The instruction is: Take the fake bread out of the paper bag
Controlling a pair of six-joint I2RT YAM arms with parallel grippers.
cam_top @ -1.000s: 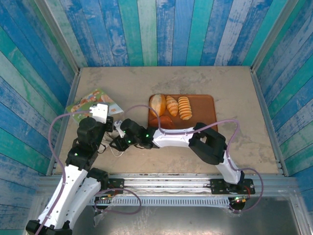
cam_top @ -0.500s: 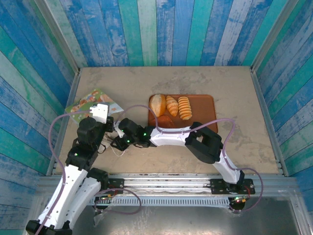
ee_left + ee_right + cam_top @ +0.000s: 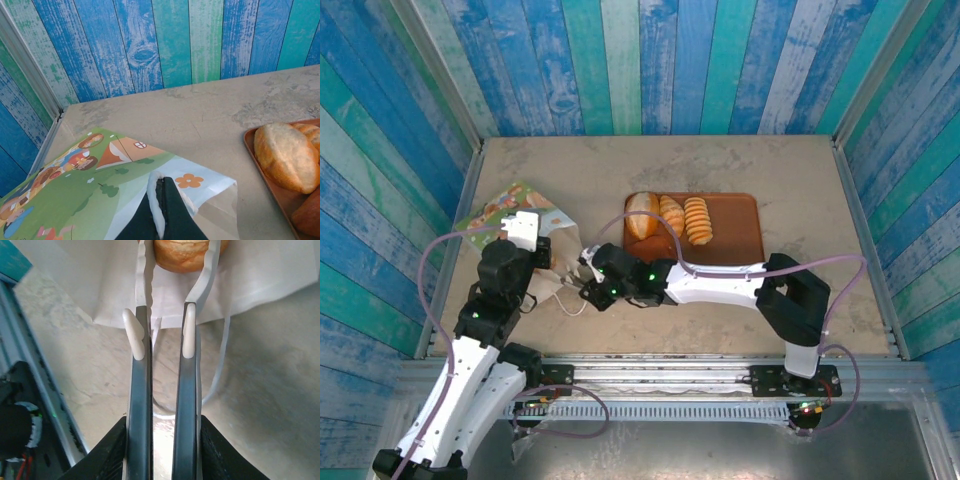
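**Right arm near roll at bag mouth**

The right arm reaches low and leftward across the table [image 3: 800,170]. The right gripper [image 3: 180,247] is partly open near a fake bread roll [image 3: 182,259] at the paper bag [image 3: 100,175] mouth. The left gripper [image 3: 161,189] pinches the bag's white edge. Other loaves [image 3: 672,215] lie on the tray [image 3: 738,235].

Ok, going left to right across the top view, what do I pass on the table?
The paper bag with a golden roll in it → empty right hand → pale round roll → slim ridged loaf → wider ridged loaf → bare end of the brown tray.
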